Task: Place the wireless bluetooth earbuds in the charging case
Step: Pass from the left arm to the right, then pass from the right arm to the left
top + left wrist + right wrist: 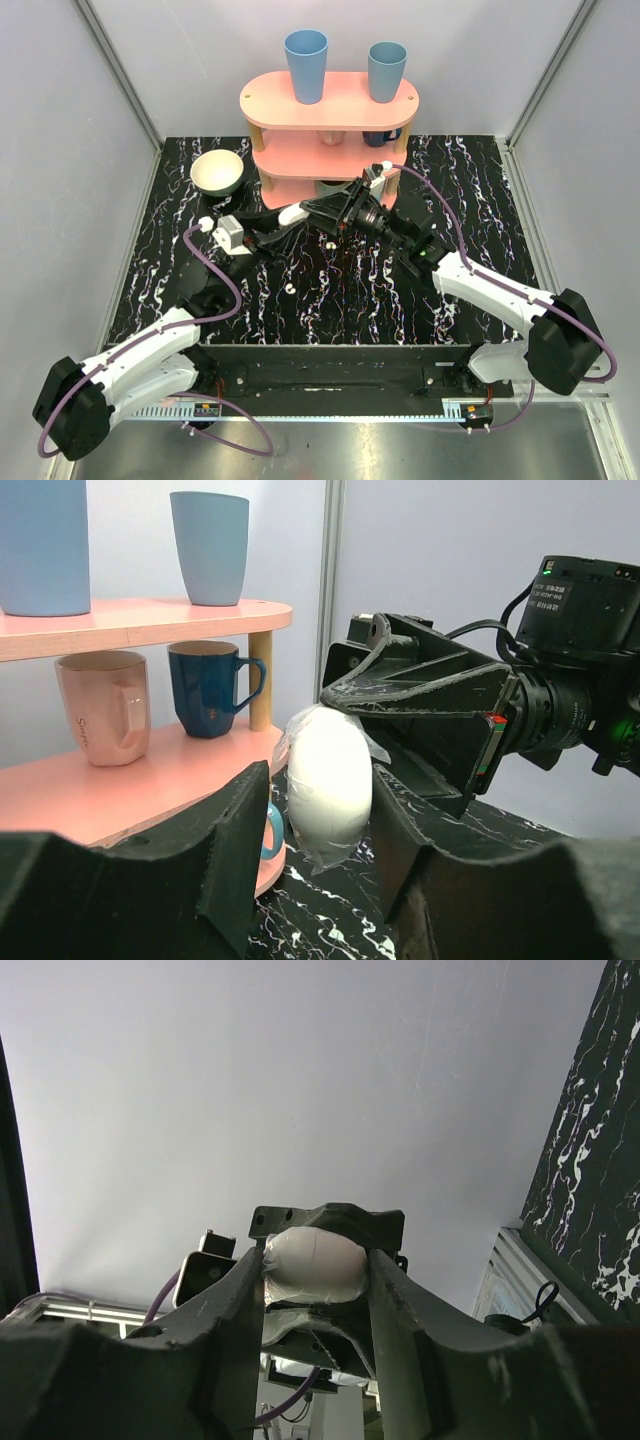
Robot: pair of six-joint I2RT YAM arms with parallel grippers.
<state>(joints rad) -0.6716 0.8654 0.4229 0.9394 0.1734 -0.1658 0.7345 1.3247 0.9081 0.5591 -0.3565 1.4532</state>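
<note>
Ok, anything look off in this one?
Yes: the charging case hangs in mid-air, clamped in the right fingers and flanked by the left fingers too. It looks wrapped in clear crinkled film, odd for something that must open.

No lettering reads cleanly in any view. In the left wrist view, the pink mug (100, 720) on the shelf's middle tier, far left, carries a short line of small gold script down its side, too fine to make out. The black camera housing (585, 605) at right has two lines of white print along its top edge, also illegible.
</note>
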